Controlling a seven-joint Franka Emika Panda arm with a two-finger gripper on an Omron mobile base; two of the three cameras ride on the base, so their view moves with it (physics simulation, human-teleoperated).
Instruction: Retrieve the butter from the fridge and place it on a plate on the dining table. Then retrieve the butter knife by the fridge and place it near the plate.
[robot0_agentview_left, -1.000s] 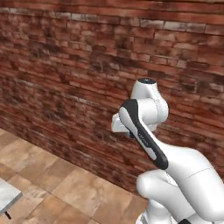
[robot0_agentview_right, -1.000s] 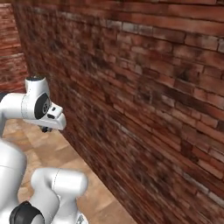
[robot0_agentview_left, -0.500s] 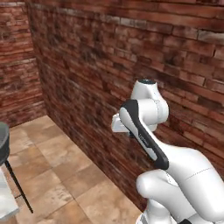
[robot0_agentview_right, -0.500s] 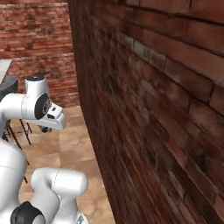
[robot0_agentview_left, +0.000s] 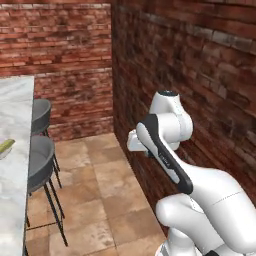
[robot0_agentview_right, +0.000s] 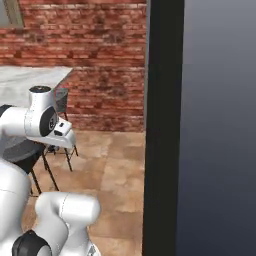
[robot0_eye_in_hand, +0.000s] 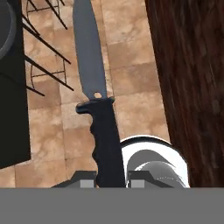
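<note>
At the left edge of the left base view I see the table (robot0_agentview_left: 15, 130) with stools (robot0_agentview_left: 40, 155) beside it; a yellowish bit on it may be the butter, too small to tell. In the hand view, my gripper (robot0_eye_in_hand: 111, 179) pinches the knife (robot0_eye_in_hand: 98, 109) by its black handle at bottom centre, blade pointing up over the tiled floor (robot0_eye_in_hand: 131, 70).

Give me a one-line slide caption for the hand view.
Gripper shut on the butter knife by its black handle, grey blade pointing away over the tiled floor, brick wall alongside.

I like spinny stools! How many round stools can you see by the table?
2 in the left base view: one stool farther back, one stool nearer, both beside the dining table. More may be hidden.
</note>
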